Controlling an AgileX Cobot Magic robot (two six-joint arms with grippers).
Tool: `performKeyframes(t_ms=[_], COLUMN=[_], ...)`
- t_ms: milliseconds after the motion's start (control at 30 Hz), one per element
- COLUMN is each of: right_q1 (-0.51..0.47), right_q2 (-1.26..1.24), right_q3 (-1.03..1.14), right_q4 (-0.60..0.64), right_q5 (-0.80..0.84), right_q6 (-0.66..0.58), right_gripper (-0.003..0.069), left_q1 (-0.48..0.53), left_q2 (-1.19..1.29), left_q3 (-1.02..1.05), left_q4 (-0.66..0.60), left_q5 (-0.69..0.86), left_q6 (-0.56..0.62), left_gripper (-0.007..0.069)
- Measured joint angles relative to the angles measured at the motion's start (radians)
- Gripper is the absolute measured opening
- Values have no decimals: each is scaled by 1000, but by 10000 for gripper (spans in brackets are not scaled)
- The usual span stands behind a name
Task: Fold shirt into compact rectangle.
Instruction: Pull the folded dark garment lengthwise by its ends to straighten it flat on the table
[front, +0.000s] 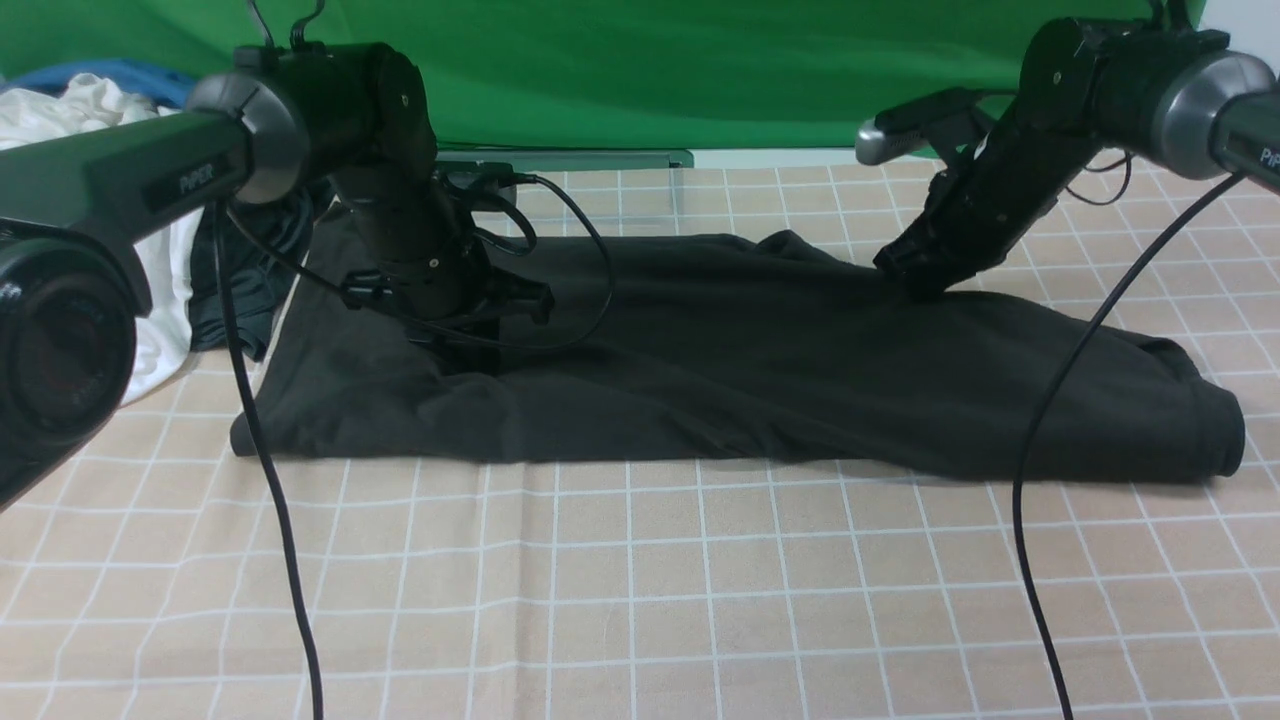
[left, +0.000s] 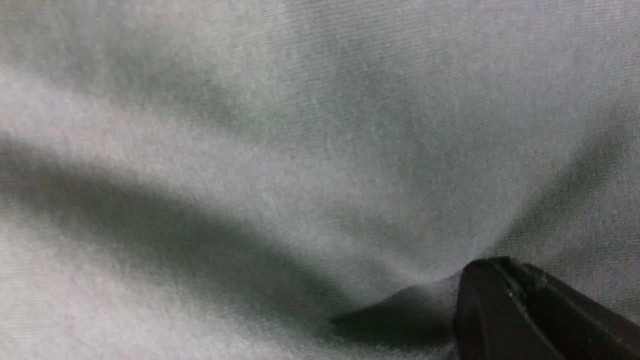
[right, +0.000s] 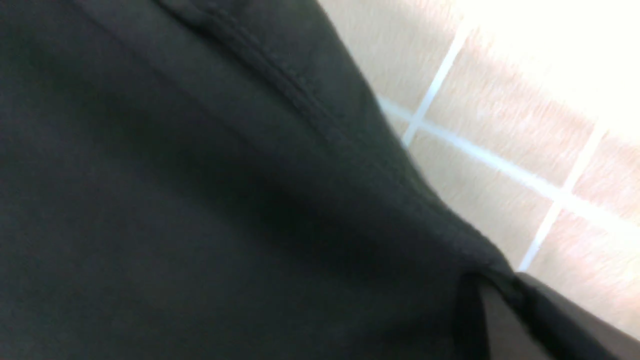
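The black shirt (front: 760, 370) lies as a long wrinkled band across the checked tablecloth, from left to right. My left gripper (front: 470, 352) points down onto its left part, shut on a pinch of the shirt. In the left wrist view the cloth (left: 280, 150) puckers toward the closed left gripper (left: 492, 267). My right gripper (front: 912, 283) is shut on the shirt's far edge at the right. In the right wrist view the stitched hem (right: 280, 85) runs to the right gripper (right: 492, 280), with cloth caught between its fingers. No print or collar shows.
White and blue clothes (front: 80, 110) are piled at the back left, with a dark grey garment (front: 240, 290) beside them. A green backdrop (front: 650, 70) closes the rear. Black cables (front: 1050, 420) hang from both arms over the tablecloth (front: 640, 600).
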Motion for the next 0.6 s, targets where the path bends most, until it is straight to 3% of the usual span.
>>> performKeyframes(t_ms=[267, 467, 600], right_q1=[-17, -19, -19], right_q2=[-6, 8, 23], right_q3=[-108, -111, -112], right_q4=[6, 7, -17], right_q5=[39, -22, -75], right_q6=[-8, -8, 12], right_gripper=[52, 55, 120], left_q1=[0, 0, 0], left_q2=[0, 0, 0], left_q3=[1, 1, 1], left_q4=[-3, -7, -8], left_q5=[-4, -6, -8], left_q6=[0, 0, 1], left_gripper=[17, 19, 19])
